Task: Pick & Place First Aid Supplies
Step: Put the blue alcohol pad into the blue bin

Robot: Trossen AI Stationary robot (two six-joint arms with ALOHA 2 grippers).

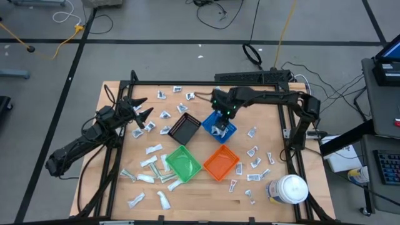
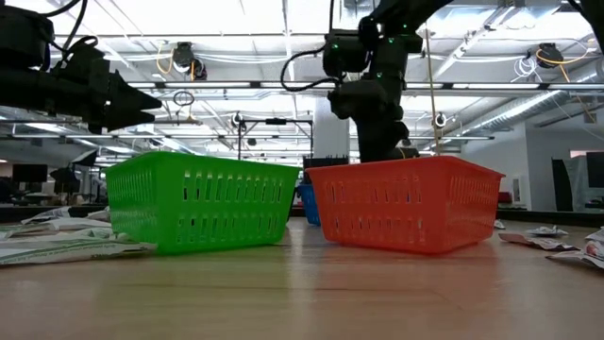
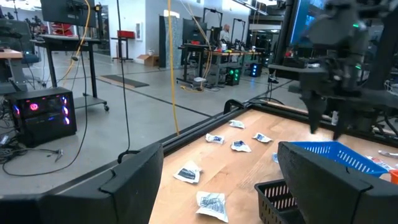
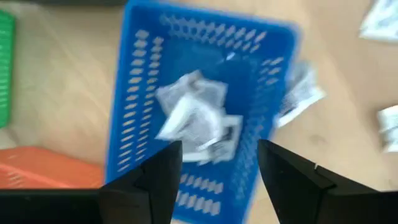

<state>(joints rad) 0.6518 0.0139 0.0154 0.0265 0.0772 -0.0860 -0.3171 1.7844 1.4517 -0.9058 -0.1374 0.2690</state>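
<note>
My right gripper (image 4: 221,152) hangs open above the blue bin (image 1: 228,131), fingers pointing down, nothing between them. A small heap of white and silvery packets (image 4: 196,121) lies in the blue bin (image 4: 143,93). Another packet (image 4: 298,93) lies on the table against the bin's outer wall. More first aid supplies lie scattered on the wood, some along the far edge (image 1: 178,92) and some near the front left (image 1: 147,178). My left gripper (image 1: 145,115) waits open and level at the table's left; its wrist view shows its fingers (image 3: 140,180) wide apart.
The black bin (image 1: 184,129), green bin (image 1: 182,162) and orange bin (image 1: 220,162) stand close around the blue one at the table's middle. A large white round jar (image 1: 289,189) stands at the front right. A dark frame (image 1: 206,83) borders the table.
</note>
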